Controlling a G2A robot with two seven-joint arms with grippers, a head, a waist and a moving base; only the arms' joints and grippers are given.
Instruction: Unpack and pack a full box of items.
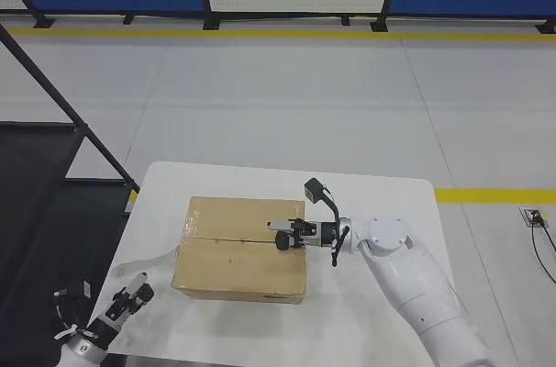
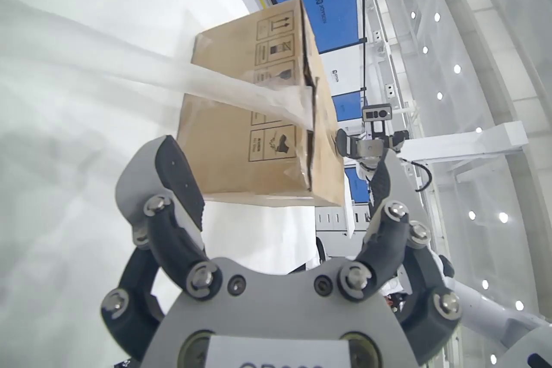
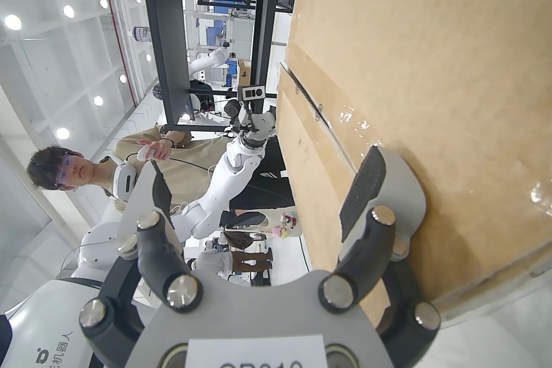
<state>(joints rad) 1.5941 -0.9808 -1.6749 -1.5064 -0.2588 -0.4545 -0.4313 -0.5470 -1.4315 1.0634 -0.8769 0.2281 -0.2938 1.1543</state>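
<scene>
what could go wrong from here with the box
1. The peeled tape strip trails from the end of the box and could restick to the table or the open left gripper.
2. The open right gripper sits at the top seam; pushing there might cave a flap in.

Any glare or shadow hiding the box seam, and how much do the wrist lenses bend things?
Top view: even light, no hard shadow; the seam on the box is a thin dark line. Right wrist view: small glints on the clear tape beside the seam, it reads fine; box edges bow. Left wrist view: the loose tape strip veils part of the box side; room lines curve.
</scene>
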